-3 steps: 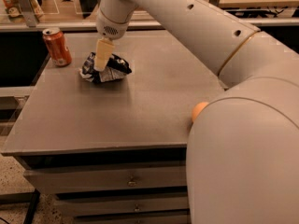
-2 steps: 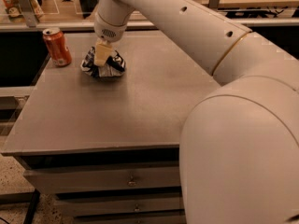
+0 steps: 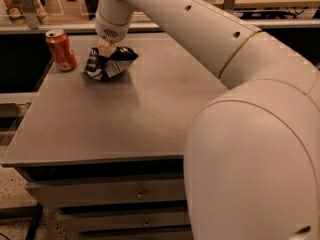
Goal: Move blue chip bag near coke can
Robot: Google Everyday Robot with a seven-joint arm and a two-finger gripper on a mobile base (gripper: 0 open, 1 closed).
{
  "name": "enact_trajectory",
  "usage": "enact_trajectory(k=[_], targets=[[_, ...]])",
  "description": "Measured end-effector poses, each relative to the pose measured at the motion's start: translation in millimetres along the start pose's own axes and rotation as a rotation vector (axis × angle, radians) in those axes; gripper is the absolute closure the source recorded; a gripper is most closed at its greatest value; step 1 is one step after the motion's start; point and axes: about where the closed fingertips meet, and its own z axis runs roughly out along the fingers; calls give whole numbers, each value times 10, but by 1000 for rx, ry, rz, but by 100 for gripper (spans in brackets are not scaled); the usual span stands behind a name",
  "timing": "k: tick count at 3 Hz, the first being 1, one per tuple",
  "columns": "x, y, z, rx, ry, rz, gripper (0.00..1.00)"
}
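Note:
The blue chip bag, crumpled dark navy foil with white patches, sits at the far left of the grey table top. The coke can, orange-red with a silver top, stands upright just left of the bag with a small gap between them. My gripper comes down from the white arm onto the top of the bag and is shut on its upper fold. Only the tan fingertips show above the foil.
My large white arm crosses the right half of the view and hides the table's right side. Drawers sit under the table's front edge. A shelf with small items runs behind the table at the back left.
My gripper has closed on the blue chip bag, which is still about where it was. The arm's elbow has swung in and now hides the orange fruit seen earlier.

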Motion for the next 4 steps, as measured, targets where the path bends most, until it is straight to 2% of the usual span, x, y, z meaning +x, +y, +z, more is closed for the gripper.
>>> enact_trajectory(k=[1,2,3,4], targets=[[-117,-68,23,11,-36,-27,100],[-225,-152,71,20,-80,-45,100],[-283,-225,123,27,-111,-48,82],[-317,-269,153,33,-129,-48,59]])
